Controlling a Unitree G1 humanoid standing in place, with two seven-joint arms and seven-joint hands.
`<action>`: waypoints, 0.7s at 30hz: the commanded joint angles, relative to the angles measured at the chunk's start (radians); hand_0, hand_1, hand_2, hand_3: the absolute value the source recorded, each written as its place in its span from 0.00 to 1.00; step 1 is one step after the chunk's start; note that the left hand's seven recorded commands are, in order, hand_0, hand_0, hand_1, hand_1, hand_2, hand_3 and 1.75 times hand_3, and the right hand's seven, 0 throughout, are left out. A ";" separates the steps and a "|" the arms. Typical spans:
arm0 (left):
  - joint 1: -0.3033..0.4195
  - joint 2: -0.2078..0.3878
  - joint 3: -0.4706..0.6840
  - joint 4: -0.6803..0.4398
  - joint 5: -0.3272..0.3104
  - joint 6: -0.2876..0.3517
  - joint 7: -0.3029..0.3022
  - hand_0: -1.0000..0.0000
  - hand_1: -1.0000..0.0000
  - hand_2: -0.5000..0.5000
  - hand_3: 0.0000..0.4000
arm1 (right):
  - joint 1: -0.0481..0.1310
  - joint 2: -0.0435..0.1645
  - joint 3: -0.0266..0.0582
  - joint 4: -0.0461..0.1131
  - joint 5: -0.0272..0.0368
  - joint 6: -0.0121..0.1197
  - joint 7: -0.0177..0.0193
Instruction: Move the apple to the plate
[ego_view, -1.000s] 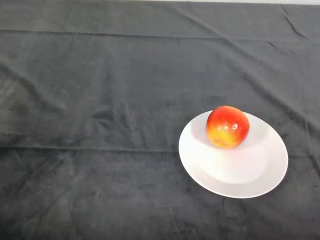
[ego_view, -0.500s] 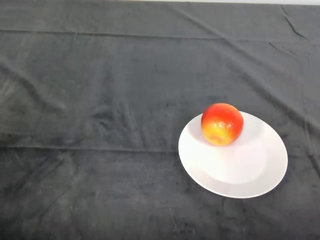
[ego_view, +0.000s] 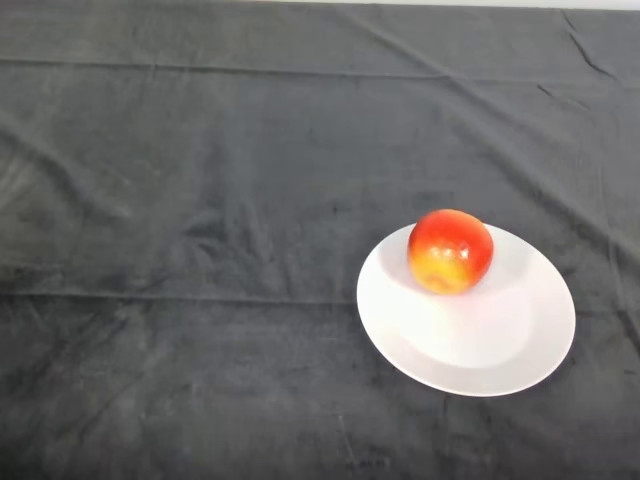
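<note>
On the left and through the middle, the bench (ego_view: 200, 200) shows only its dark cloth (ego_view: 150, 330), creased in long folds, with nothing standing on it. No part of the robot hand is in the head view, so whether it is apart, together or clamped on anything cannot be told. Farther right lies the white plate (ego_view: 470, 355), flat on the cloth in the right half of the scene. The apple (ego_view: 450, 250), red with a yellow patch on the near side, sits on the plate toward its far left rim, not in the centre. It looks to rest on the sloping part of the dish, though from this angle it is hard to say whether it is quite settled there. Judged from how things lie, the task appears done: the fruit is on the dish and nothing holds it. No arm is in view; from the lower left, the apple would lie ahead and to the right, across the bare cloth, should any further reach be wanted. The apple is round and offers no long axis to line up with.
</note>
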 joint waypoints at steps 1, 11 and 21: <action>0.029 0.051 0.007 0.003 0.023 0.008 0.007 1.00 1.00 0.50 0.00 | 0.081 0.049 0.0259 0.033 -0.0198 0.018 0.0192; 0.031 0.048 0.003 -0.001 0.045 0.008 0.019 1.00 1.00 0.50 0.00 | 0.081 0.049 0.0258 0.032 -0.0198 0.018 0.0193; 0.031 0.047 0.002 -0.004 0.061 0.010 0.025 1.00 1.00 0.50 0.00 | 0.081 0.049 0.0257 0.031 -0.0197 0.018 0.0194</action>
